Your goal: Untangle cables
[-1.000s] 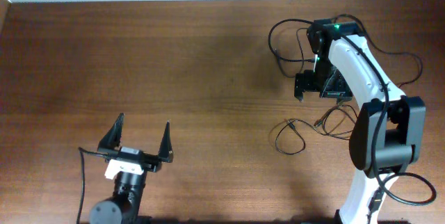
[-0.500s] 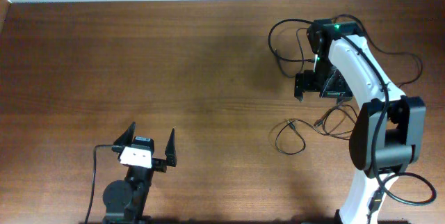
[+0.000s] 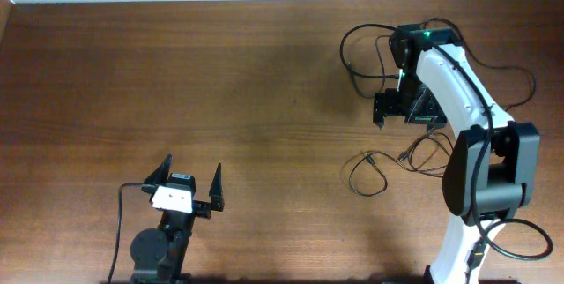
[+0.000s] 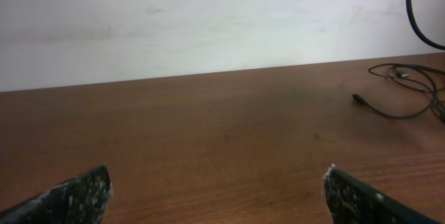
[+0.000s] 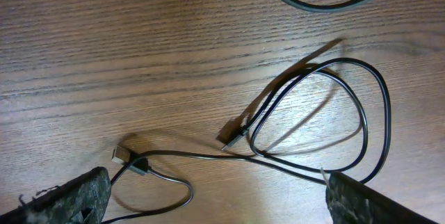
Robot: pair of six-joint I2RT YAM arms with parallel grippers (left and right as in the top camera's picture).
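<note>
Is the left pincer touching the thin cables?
Apart. The overhead view shows the open left pincer with a wide stretch of bare wooden table between it and the cables.

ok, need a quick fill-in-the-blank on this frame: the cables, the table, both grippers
1. The thin black cables with small plug ends lie loose on the brown ____ table.
2. The right gripper hangs over the cables with its jaws ____.
3. The left gripper, far from the cables, holds ____.

Missing words: wooden; open; nothing.
</note>
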